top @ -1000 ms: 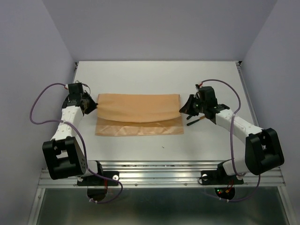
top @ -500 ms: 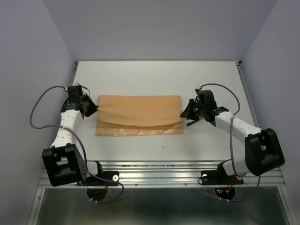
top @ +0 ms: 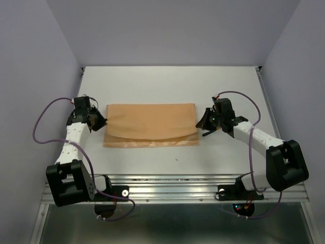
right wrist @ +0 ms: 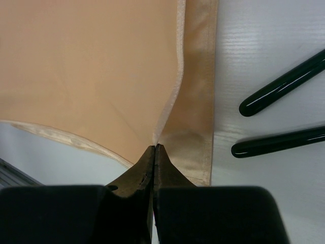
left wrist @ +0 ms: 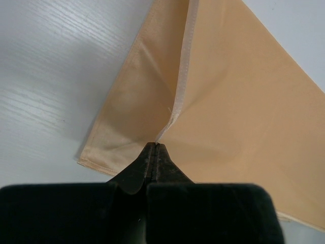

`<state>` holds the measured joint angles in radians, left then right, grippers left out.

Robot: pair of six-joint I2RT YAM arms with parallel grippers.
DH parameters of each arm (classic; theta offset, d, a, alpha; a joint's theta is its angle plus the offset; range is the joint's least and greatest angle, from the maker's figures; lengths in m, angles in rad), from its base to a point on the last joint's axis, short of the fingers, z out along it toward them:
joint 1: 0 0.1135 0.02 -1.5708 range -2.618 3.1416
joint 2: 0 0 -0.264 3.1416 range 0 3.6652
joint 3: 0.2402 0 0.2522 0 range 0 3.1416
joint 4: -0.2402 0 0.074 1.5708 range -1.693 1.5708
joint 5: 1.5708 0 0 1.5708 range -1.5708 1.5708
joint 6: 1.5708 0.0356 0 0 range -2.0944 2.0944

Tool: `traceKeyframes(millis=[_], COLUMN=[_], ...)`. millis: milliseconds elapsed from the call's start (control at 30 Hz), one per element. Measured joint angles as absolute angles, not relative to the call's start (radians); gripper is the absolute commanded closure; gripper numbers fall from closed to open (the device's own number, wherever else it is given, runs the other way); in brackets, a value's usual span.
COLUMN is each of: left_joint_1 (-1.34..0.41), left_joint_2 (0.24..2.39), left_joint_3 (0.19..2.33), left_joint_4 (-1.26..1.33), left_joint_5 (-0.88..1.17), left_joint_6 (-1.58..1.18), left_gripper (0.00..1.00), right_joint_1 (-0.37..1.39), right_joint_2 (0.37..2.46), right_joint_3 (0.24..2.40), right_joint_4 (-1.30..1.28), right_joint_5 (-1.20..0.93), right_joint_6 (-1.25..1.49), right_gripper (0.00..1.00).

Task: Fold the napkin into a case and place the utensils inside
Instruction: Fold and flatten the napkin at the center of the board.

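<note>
The peach-orange napkin (top: 150, 122) lies doubled over in the middle of the table, its upper layer sagging toward the front over the lower one. My left gripper (top: 103, 120) is shut on the upper layer's left corner (left wrist: 161, 136). At the other end my right gripper (top: 200, 122) is shut on the right corner (right wrist: 156, 137). Both corners hang slightly above the lower layer (right wrist: 195, 127). Two dark utensil handles (right wrist: 284, 85) lie on the table just right of the napkin; their heads are out of view. In the top view one utensil (top: 209, 133) shows under my right wrist.
The white table (top: 167, 81) runs to grey walls at the back and both sides. Purple cables (top: 43, 118) loop off each arm. The metal rail (top: 172, 190) and the arm bases sit at the near edge.
Both grippers have carried the napkin's upper layer forward, toward the near edge, so it covers more of the lower layer. The left wrist has stayed about level.
</note>
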<state>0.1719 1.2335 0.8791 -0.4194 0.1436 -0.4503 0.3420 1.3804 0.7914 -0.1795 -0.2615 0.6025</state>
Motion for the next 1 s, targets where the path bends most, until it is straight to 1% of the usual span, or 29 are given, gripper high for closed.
traceKeyframes(millis=[533, 1000], left_joint_1=[0.172, 0.172], left_joint_2=[1.234, 1.261], left_joint_3=[0.842, 0.835], left_joint_4=[-0.423, -0.418], left_joint_5=[0.102, 0.086], left_joint_6=[-0.461, -0.470], left_gripper=[1.00, 1.00], right_joint_1=[0.356, 0.368], right_joint_2=[1.384, 1.404], right_joint_3=[0.717, 0.704], right_joint_4=[-0.169, -0.156], right_joint_5=[-0.270, -0.270], right_joint_6=[0.607, 0.607], right_gripper=[0.99, 0.99])
